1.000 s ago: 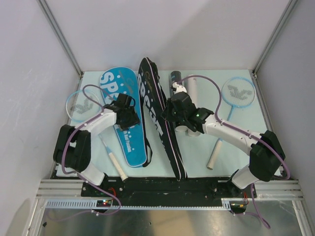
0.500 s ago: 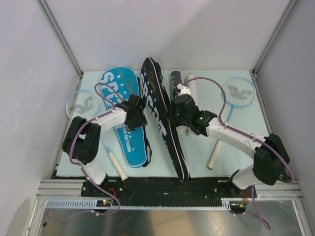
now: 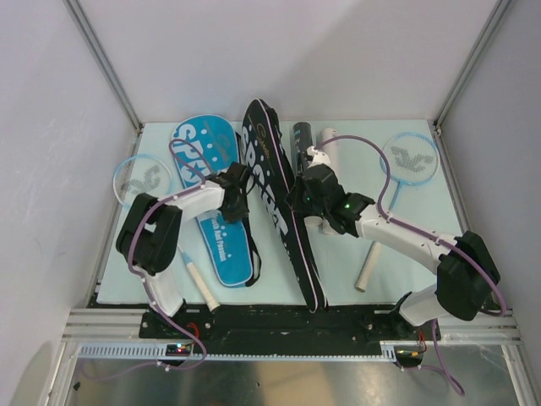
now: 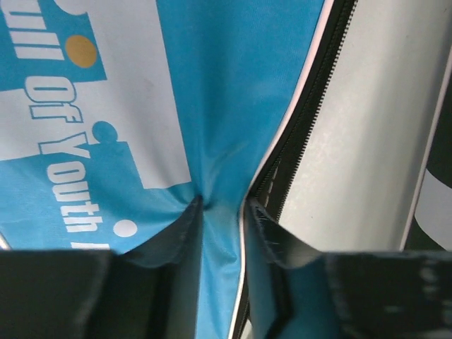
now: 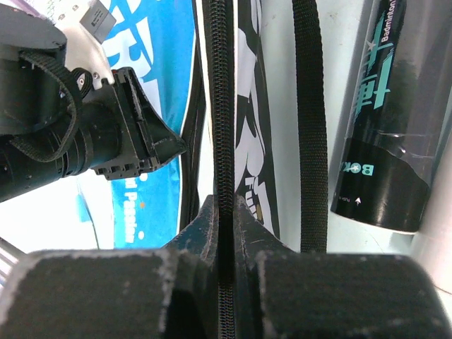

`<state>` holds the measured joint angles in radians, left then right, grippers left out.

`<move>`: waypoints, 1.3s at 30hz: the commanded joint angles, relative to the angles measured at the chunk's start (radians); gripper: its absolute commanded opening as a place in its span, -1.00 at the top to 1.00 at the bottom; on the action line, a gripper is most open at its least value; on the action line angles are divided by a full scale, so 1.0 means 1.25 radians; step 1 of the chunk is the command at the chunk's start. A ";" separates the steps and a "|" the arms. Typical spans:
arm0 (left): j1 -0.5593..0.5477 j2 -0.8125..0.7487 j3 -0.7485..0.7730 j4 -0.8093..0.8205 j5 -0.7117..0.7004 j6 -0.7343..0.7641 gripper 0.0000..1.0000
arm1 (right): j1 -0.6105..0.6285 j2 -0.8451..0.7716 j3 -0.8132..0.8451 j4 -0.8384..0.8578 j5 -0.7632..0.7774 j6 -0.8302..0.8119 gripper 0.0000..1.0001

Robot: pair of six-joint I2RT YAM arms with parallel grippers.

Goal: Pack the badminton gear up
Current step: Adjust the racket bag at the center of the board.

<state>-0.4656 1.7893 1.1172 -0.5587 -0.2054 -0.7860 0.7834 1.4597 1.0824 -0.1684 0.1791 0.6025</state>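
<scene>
The blue "SPORT" cover (image 3: 207,182) lies flat left of centre. My left gripper (image 3: 236,191) is closing on a pinch of its right edge by the zipper; in the left wrist view the blue fabric (image 4: 212,106) bunches between the fingers (image 4: 282,244). The black "SPORT" cover (image 3: 272,199) stands on edge in the middle. My right gripper (image 3: 304,201) is shut on its zipper edge (image 5: 223,106). A black tube (image 3: 302,139) and a white tube (image 3: 331,145) lie behind the right gripper. No shuttlecock is in view.
One blue-framed racket (image 3: 142,178) lies far left, its white handle (image 3: 199,283) running to the front edge. A second racket (image 3: 408,159) lies far right, with its handle (image 3: 370,264) pointing forward. Side walls close in the mat. The black tube (image 5: 385,134) lies close behind the right gripper.
My left gripper has moved down onto the blue cover's right edge. My right gripper has shifted slightly to the right, still holding the black cover, whose upper end has swung a little.
</scene>
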 commanded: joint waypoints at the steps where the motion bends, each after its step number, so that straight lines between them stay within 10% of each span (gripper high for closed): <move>1: -0.006 0.068 0.002 -0.025 -0.047 -0.015 0.56 | -0.002 -0.057 0.009 0.126 0.018 0.009 1.00; 6: 0.000 0.064 0.004 -0.045 -0.059 -0.004 0.97 | -0.005 -0.069 0.003 0.127 0.029 0.015 1.00; 22: 0.119 -0.066 -0.065 -0.046 -0.037 0.063 0.98 | -0.010 -0.102 0.004 0.126 0.095 0.028 1.00; 31: 0.103 -0.132 -0.040 -0.046 -0.021 0.093 0.06 | 0.004 -0.034 0.003 0.184 0.022 0.046 1.00; 39: 0.059 -0.099 0.002 -0.046 -0.030 0.127 -0.17 | 0.011 -0.011 0.003 0.194 -0.010 0.052 1.00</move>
<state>-0.3553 1.6524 1.0641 -0.6109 -0.2115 -0.6735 0.7872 1.4586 1.0603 -0.0841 0.1890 0.6548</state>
